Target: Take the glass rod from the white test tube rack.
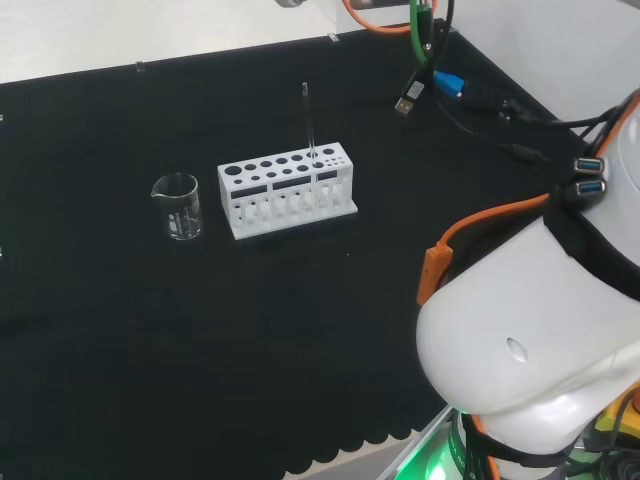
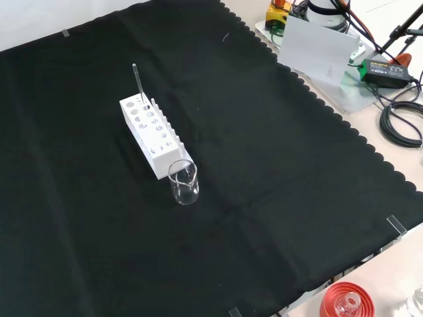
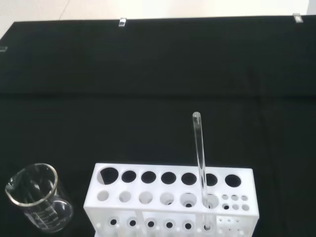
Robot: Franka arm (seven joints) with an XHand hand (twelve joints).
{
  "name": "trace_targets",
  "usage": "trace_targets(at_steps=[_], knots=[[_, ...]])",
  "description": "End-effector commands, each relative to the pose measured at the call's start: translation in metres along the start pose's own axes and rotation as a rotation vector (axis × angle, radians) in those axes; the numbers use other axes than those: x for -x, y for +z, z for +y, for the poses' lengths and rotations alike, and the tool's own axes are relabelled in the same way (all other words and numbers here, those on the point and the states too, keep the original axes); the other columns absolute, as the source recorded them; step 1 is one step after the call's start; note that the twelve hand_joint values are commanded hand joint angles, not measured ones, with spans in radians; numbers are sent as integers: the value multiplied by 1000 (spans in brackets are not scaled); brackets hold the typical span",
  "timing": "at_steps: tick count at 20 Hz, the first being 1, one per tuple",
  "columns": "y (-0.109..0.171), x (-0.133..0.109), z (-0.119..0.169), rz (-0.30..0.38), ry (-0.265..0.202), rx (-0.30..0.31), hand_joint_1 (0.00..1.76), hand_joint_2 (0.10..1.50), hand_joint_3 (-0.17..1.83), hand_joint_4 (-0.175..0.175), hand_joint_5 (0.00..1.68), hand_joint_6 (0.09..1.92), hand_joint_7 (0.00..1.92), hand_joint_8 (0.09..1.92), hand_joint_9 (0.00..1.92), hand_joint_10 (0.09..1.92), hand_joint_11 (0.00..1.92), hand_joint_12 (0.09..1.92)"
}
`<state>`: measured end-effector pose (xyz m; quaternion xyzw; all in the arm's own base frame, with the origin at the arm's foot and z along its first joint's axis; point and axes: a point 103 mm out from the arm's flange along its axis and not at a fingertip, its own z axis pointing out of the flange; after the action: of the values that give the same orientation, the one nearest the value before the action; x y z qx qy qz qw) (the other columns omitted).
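Black cloth (image 1: 150, 380) covers the bench, scalloped hem along the near edge in head view; pale bench top shows past it.

Head view, left to right: clear glass beaker (image 1: 177, 206) standing upright, just beside it the white test tube rack (image 1: 286, 188), then open cloth, then cables (image 1: 470, 100) at the far right corner and the arm's white link (image 1: 530, 330) at near right.

The glass rod (image 1: 309, 125) stands nearly upright in a hole toward the rack's right end, top well above the rack.

Front view: rack (image 2: 149, 135) sits left of centre, rod (image 2: 139, 84) at its far end, beaker (image 2: 184, 182) touching or almost touching its near end. Wide bare cloth to the right and nearer the camera. Off the cloth: a white card (image 2: 317, 47) and a cable coil (image 2: 403, 125) at upper right, a red ribbed stand (image 2: 347, 302) at the bottom right edge.

Wrist view: rod (image 3: 200, 163) in a middle-row hole, beaker (image 3: 39, 205) apart from the rack (image 3: 170, 200).

Hand state: cannot tell whether open or closed, or how high it is, but not holding the rod.
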<state>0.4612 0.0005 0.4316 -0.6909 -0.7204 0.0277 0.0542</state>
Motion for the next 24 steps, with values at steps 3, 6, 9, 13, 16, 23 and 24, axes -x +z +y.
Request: trace_targets(at_steps=[3,6,9,13,16,23,24], knots=[[24,2,30,-8,-20,-44,666,827,379,-76,281,505,420,891,618,902,542,1377],[35,7,38,-8,-16,-58,678,823,381,-79,280,514,425,891,634,903,547,1377],[42,9,41,-8,-16,-64,685,817,394,-82,274,539,436,888,657,890,559,1369],[51,12,45,-5,-16,-80,693,813,403,-85,283,563,449,887,677,884,575,1369],[59,13,47,-11,-17,-94,697,806,418,-86,279,596,461,882,691,875,587,1360],[73,12,51,-24,-13,-125,700,799,435,-89,279,633,482,880,707,872,599,1360],[75,11,52,-18,-15,-135,700,797,440,-89,276,642,484,879,709,870,600,1359]])
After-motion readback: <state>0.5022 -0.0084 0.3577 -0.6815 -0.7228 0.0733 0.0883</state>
